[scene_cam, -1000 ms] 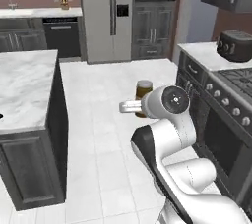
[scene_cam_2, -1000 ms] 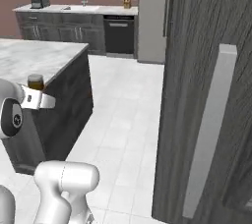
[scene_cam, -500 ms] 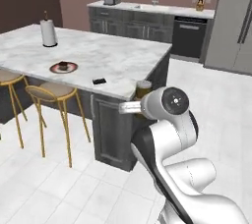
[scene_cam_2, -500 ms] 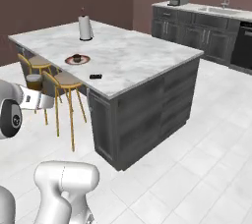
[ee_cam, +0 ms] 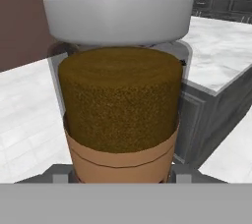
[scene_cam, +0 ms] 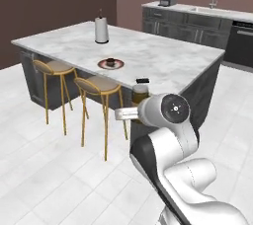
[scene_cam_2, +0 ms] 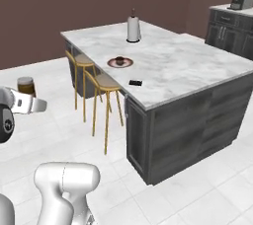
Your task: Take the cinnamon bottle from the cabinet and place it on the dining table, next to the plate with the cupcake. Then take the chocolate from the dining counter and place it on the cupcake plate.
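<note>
Your gripper (ee_cam: 120, 178) clamped the cinnamon bottle (ee_cam: 118, 85), apparently upright; the plate (scene_cam: 110, 64) held the cupcake (scene_cam: 110, 61).

Dining table (scene_cam: 163, 63), white grey-veined marble on dark base, spans upper middle of left base view. On it: plate (scene_cam: 110, 64) with cupcake (scene_cam: 111, 61) at centre frame, chocolate (scene_cam: 143, 80) near the slab's front edge right of plate, white paper towel roll (scene_cam: 102, 30) upper left. Two stools (scene_cam: 97, 85) on white tile floor (scene_cam: 44, 169) just beside it.
</note>
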